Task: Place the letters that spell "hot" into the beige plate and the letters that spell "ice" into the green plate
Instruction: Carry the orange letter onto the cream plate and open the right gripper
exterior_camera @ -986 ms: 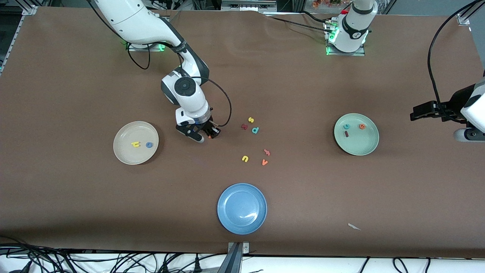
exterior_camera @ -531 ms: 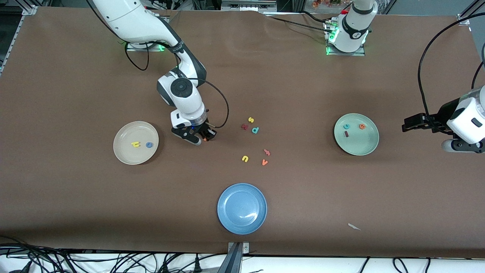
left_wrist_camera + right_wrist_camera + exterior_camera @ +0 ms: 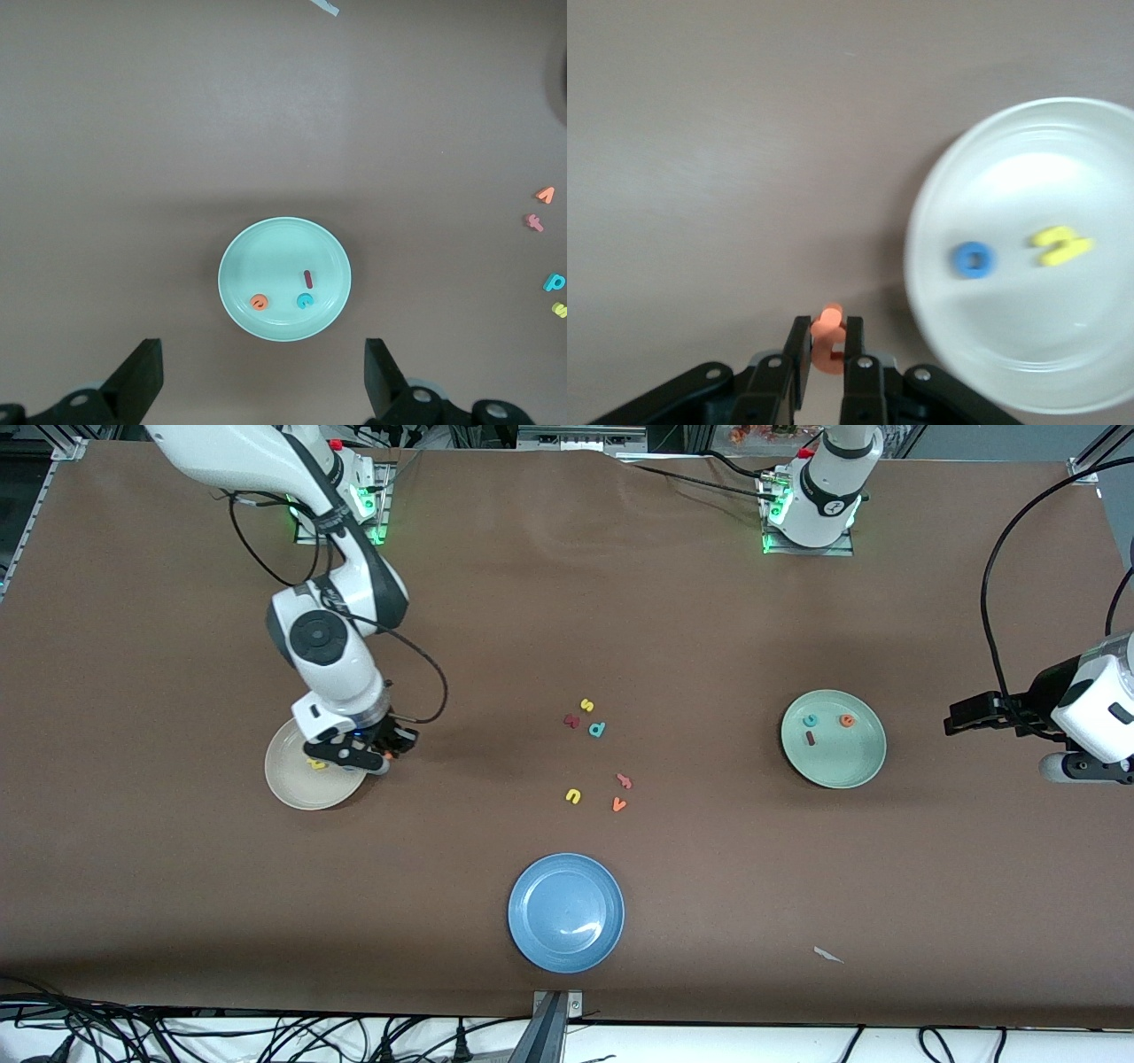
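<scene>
Right end effector (image 3: pixel 387 754) is clamped on orange t (image 3: pixel 827 347) over the rim of beige plate (image 3: pixel 288 788) w/ yellow h (image 3: pixel 1060 245) & blue o (image 3: pixel 973 260) inside; left end effector (image 3: pixel 263 390) waits wide apart above green plate (image 3: pixel 239 282)

The only readable signs are the small foam letters themselves. On the brown table (image 3: pixel 709 629) lie a yellow foam s (image 3: pixel 586 705), a teal foam d (image 3: pixel 597 730), a yellow foam u (image 3: pixel 573 796) and an orange foam v (image 3: pixel 618 805). In the round pale green plate (image 3: pixel 873 766) lie a teal foam c (image 3: pixel 810 720), an orange foam e (image 3: pixel 847 721) and a dark maroon foam i (image 3: pixel 809 738). In the round beige plate (image 3: pixel 1099 142) lie a blue foam o (image 3: pixel 973 260) and a yellow foam h (image 3: pixel 1061 245). The small orange foam piece (image 3: pixel 827 329) in the right gripper (image 3: pixel 827 350) looks like a t.
</scene>
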You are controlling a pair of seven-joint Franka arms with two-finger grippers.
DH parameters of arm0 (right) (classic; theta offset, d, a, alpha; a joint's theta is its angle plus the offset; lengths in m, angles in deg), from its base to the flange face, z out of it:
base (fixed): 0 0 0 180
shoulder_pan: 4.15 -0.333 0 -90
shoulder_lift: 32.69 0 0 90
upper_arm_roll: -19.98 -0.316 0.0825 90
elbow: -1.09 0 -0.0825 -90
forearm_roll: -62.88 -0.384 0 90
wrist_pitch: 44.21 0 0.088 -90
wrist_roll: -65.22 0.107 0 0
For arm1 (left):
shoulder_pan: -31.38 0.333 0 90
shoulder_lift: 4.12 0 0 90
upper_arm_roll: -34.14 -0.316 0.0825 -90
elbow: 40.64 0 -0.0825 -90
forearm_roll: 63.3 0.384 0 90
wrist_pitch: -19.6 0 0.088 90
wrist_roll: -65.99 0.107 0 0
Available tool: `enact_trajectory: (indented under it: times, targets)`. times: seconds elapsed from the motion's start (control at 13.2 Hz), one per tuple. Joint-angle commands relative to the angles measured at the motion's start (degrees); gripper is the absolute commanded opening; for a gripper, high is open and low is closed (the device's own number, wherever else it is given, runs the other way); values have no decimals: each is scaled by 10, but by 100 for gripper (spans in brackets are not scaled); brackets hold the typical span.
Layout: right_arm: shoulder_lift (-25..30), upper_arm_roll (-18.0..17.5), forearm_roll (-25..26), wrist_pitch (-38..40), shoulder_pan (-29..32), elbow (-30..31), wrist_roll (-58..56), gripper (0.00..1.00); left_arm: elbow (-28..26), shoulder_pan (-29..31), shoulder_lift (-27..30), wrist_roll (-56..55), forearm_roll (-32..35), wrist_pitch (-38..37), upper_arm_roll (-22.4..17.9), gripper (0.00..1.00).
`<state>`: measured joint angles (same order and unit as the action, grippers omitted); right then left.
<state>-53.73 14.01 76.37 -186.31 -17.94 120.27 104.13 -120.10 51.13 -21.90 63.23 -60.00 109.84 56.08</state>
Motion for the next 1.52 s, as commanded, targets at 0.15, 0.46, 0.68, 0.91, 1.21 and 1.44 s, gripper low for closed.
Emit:
enact_trajectory:
  times: [0.15, 0.46, 0.68, 0.91, 1.21, 1.44]
  targets:
    - [71, -5, -72, 55, 67, 78, -197, 8, -10, 6, 8, 10, -1, -2, 4, 100]
    - [74, 20, -79, 79, 77, 78, -262, 26, -10, 6, 8, 14, 0, -2, 4, 100]
    - [74, 20, -79, 80, 77, 77, -261, 100, -10, 6, 7, 15, 0, -4, 4, 100]
    - [81, 21, -80, 88, 77, 70, -260, 100, -11, 6, 7, 15, 0, -4, 4, 100]
    - [109, 17, -130, 283, 77, -54, -258, 100, -11, 6, 6, 15, 0, -5, 3, 100]
    - [109, 16, -131, 407, 77, -166, -263, 100, -11, 6, 6, 15, 0, -5, 4, 100]
